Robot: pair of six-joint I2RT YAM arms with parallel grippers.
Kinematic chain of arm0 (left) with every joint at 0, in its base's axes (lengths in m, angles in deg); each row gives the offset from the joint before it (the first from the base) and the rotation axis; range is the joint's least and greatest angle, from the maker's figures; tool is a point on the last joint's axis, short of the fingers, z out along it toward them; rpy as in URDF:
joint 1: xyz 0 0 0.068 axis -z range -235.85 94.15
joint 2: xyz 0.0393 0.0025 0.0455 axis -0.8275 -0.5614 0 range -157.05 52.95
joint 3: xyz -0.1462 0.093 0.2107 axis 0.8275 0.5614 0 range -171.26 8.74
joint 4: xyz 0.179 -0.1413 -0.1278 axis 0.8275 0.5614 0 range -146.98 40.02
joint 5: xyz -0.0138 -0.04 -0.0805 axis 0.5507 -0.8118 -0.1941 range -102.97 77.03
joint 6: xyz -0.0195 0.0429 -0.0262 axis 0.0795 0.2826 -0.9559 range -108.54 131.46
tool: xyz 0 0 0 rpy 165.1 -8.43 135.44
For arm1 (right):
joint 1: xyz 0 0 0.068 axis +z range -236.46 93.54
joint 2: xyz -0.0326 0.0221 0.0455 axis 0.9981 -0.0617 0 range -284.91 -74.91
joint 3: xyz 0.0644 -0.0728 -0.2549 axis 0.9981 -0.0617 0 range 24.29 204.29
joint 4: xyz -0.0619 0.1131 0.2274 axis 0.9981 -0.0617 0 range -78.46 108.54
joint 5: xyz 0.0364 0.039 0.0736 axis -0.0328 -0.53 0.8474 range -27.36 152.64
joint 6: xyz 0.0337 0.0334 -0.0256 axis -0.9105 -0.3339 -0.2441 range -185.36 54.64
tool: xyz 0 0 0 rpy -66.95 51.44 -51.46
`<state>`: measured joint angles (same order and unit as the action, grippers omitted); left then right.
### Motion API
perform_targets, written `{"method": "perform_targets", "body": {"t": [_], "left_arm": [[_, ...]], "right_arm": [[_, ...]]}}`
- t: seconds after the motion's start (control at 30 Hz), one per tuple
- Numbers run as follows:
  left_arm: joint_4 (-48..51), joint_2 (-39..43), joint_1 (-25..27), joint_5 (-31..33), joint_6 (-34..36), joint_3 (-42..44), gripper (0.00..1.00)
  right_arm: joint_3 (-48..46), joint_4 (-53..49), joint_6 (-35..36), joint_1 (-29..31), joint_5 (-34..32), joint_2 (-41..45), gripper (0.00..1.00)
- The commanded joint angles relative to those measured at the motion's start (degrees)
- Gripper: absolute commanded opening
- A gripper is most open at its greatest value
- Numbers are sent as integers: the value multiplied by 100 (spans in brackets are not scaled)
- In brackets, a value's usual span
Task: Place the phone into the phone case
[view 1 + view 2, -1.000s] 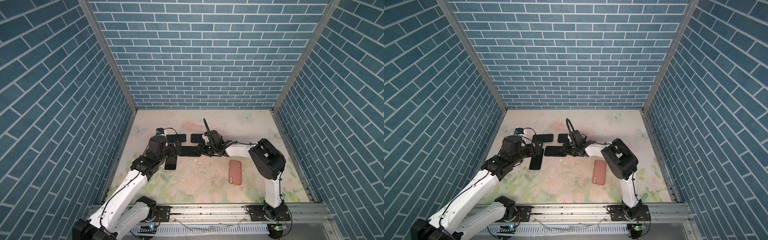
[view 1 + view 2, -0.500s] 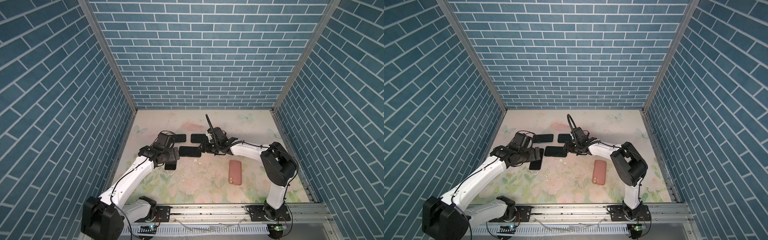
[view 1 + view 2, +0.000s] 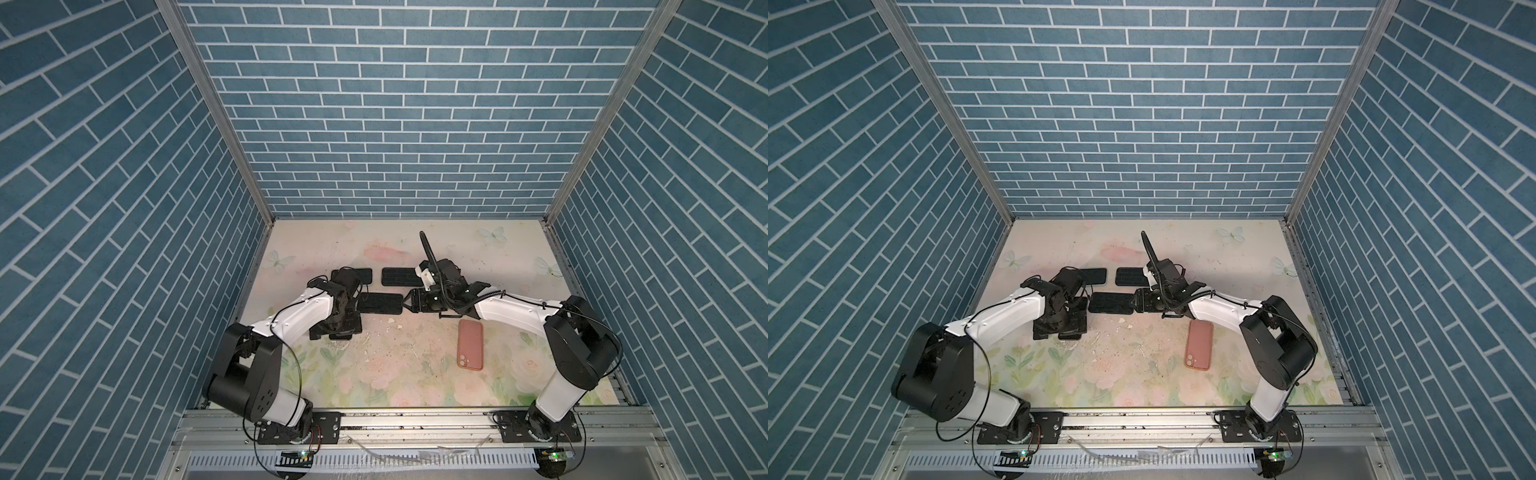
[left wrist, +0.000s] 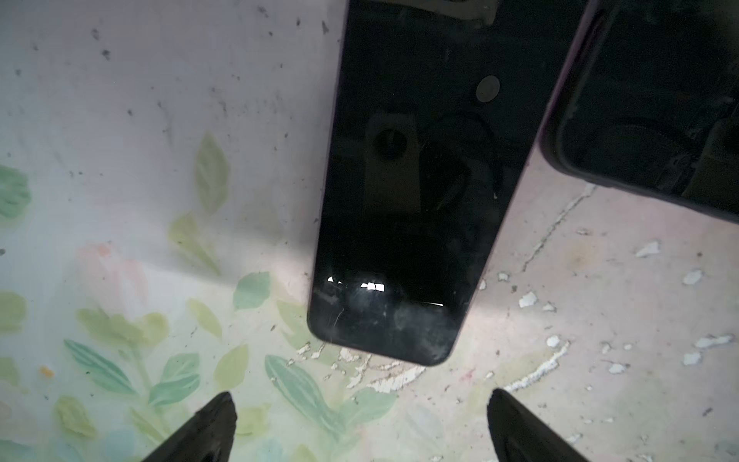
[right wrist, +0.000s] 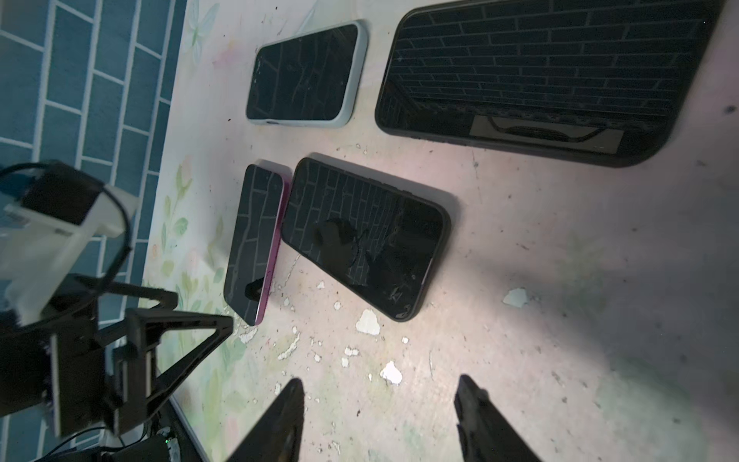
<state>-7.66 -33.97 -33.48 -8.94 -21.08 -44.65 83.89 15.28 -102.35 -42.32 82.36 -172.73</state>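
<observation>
Insertion is not yet begun: the purple-edged phone (image 4: 412,192) lies well apart from the pink phone case (image 3: 470,344). Both arms' jaws gape, empty.

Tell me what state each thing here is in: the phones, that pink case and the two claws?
left gripper, open, empty.
right gripper, open, empty.
purple phone, flat, screen up, dark.
middle phone, flat, screen up, dark case.
pale-cased phone, flat, screen up, dark.
rear dark-cased phone, flat, screen up, dark.
pink case, flat, back up, untouched; filled or not, cannot tell.
</observation>
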Motion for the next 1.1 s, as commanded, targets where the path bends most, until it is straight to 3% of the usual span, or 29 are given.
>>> {"method": "perform_targets", "body": {"t": [0.0,0.43,0.77,1.07], "left_arm": [[-159,-252,-6,53,92,-103,99],[-623,-1098,-22,457,138,-236,97],[-896,-1351,-31,502,222,-186,75],[-855,-525,-31,547,16,152,64]], "right_arm": [[-162,130,228,7,524,77,61],[-519,478,2,7,929,-254,61],[-448,336,-28,9,851,-264,60],[-399,28,107,-46,573,45,59]]}}
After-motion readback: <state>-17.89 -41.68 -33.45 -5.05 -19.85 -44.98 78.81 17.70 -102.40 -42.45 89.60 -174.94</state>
